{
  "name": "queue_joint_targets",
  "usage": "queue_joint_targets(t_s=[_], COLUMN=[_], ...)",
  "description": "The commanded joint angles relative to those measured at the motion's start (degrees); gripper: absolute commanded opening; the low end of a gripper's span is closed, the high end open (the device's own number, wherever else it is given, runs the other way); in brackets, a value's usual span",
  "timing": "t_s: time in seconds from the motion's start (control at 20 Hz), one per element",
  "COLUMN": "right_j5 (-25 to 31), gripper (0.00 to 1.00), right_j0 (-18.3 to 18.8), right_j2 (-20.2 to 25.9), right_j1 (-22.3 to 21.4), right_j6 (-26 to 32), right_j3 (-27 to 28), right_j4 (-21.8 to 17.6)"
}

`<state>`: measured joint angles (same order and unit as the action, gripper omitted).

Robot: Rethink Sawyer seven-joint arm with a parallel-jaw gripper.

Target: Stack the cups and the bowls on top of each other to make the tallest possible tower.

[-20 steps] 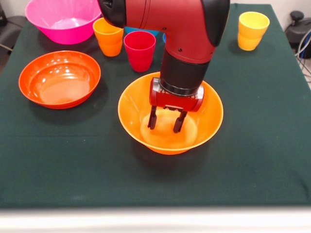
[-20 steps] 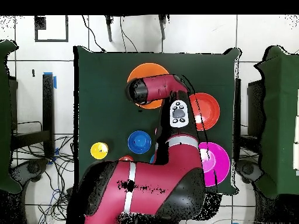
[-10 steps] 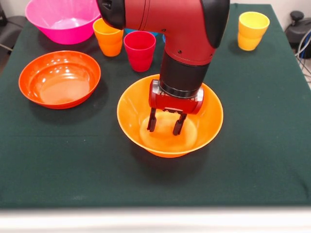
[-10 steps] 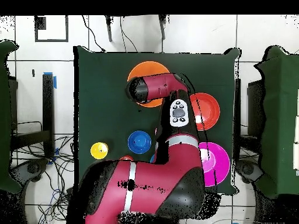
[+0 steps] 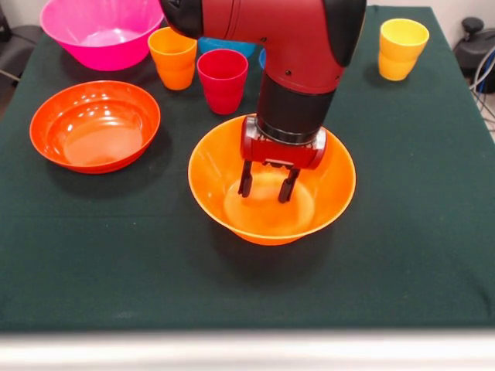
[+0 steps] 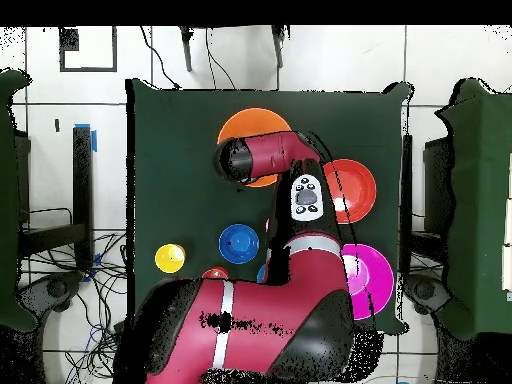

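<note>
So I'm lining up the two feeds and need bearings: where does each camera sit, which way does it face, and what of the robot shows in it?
Front view: sits across the table, facing the robot; shows the red arm coming down and the open tool inside the orange bowl.
Overhead view: above the table, looking straight down; shows the arm without its base, covering part of that bowl.
Shared: orange bowl, orange-red bowl, pink bowl, yellow cup.

Dark green table [image 6: 170, 140] on a pale tiled floor [image 6: 330, 55] — cables [image 6: 95, 300] strewn beside it

The arm [image 5: 294, 46] hides most of the light blue bowl [image 5: 224, 46]; the pink bowl [image 5: 100, 35] is cropped.
</note>
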<state>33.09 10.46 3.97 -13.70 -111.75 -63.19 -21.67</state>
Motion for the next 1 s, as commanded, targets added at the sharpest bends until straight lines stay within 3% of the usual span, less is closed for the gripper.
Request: queue_joint_targets(t_s=[0.05, 1.0], right_j5=[7.87, 13.68], gripper=[1.00, 1.00], right_j0=[0.18, 0.42], right_j2=[5.92, 7.54], right_j1=[0.16, -4.79], right_j6=[12.22, 11.43], right_j3=[-4.99, -4.46], right_j4=[-2.56, -0.75])
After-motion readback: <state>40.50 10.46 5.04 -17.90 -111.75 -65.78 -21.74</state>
